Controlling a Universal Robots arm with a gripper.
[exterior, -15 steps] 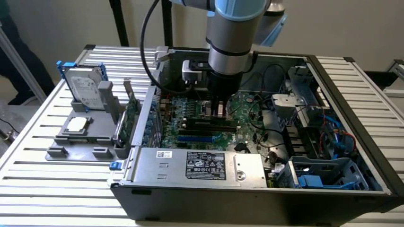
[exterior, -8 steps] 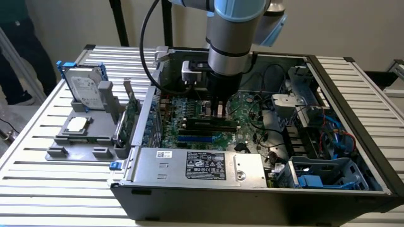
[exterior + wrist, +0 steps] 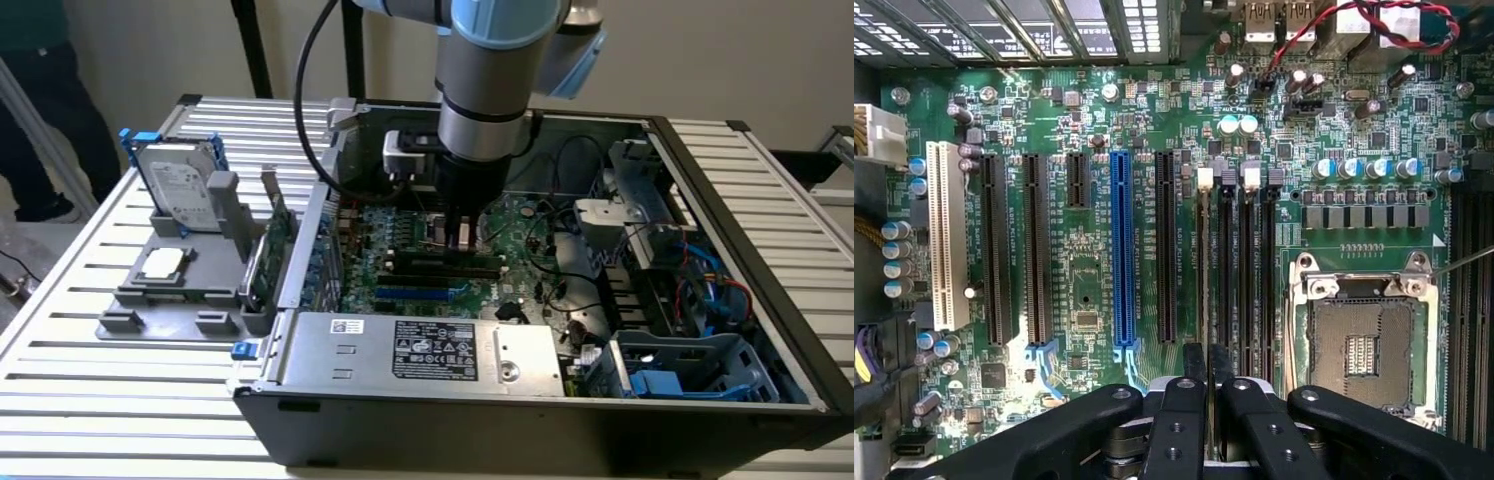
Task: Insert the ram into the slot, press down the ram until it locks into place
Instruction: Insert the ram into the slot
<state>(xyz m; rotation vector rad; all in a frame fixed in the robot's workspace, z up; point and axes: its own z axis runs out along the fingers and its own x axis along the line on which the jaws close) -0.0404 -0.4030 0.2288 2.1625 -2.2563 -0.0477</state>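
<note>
Pinching the ram (image 3: 1207,372) edge-on, the jaws hang mid-frame in the exterior view; the slot (image 3: 441,264) lies just below, running left-right.

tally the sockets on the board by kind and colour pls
white card socket: 1
blue card socket: 1
black card sockets: 4
black ram slots: 8
total: 14

UR arm's gripper (image 3: 461,238) low over mobo slot (image 3: 430,267) — open PC case (image 3: 534,432).
</note>
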